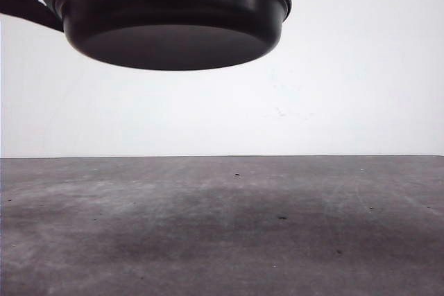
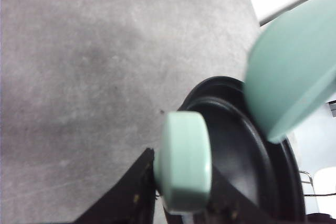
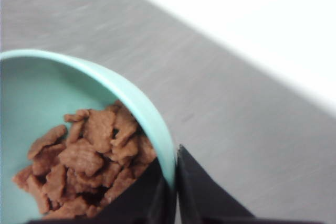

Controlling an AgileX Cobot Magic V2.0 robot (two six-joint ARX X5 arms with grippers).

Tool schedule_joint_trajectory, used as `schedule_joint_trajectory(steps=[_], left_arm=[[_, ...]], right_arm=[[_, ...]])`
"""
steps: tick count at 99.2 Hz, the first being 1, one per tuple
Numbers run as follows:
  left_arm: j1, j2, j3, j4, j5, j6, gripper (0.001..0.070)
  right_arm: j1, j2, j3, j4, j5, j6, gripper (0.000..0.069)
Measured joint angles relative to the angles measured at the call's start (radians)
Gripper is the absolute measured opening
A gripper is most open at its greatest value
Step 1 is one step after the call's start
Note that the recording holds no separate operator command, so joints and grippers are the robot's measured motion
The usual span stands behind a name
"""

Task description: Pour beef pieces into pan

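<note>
- Beef pieces (image 3: 86, 166) lie heaped against the inner wall of a mint-green bowl (image 3: 31, 98), right by the rim that my right hand (image 3: 173, 192) pinches, one dark finger inside the bowl and one outside, clamped on that rim.
- Under the bowl, in my right wrist view, the grey tabletop (image 3: 236, 129) runs to its far edge, with white beyond it.
- My left hand (image 2: 181, 203) grips the pan's mint-green handle (image 2: 184, 163), fingers closed at either side of it.
- The pan (image 1: 173, 15) hangs in the air above the tabletop (image 1: 222, 227), its black underside facing the front camera.
- From my left wrist, the bowl's pale outer wall (image 2: 291, 72) sits over the pan's far rim (image 2: 220, 85); I cannot tell whether they touch.
</note>
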Motion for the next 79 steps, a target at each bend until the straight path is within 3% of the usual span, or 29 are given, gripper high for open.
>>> schedule_joint_trajectory(steps=[12,23,51,79], left_arm=[[0.0,0.0,0.033,-0.027,-0.019,0.0,0.0059],[0.0,0.004,0.066,-0.032,-0.023,0.0,0.0059],[0.0,0.04,0.123,-0.107,-0.037,0.031,0.0059],[0.0,0.041,0.127,-0.107,-0.038,0.035,0.0059]], right_arm=[[0.076,0.026,0.0,0.134,0.199,-0.162,0.0011],[0.125,0.058,0.0,0.258,0.294,-0.337,0.0011],[0.167,0.123,-0.001,0.472,0.328,-0.747,0.0011],[0.175,0.123,-0.001,0.701,0.322,-1.049,0.0011]])
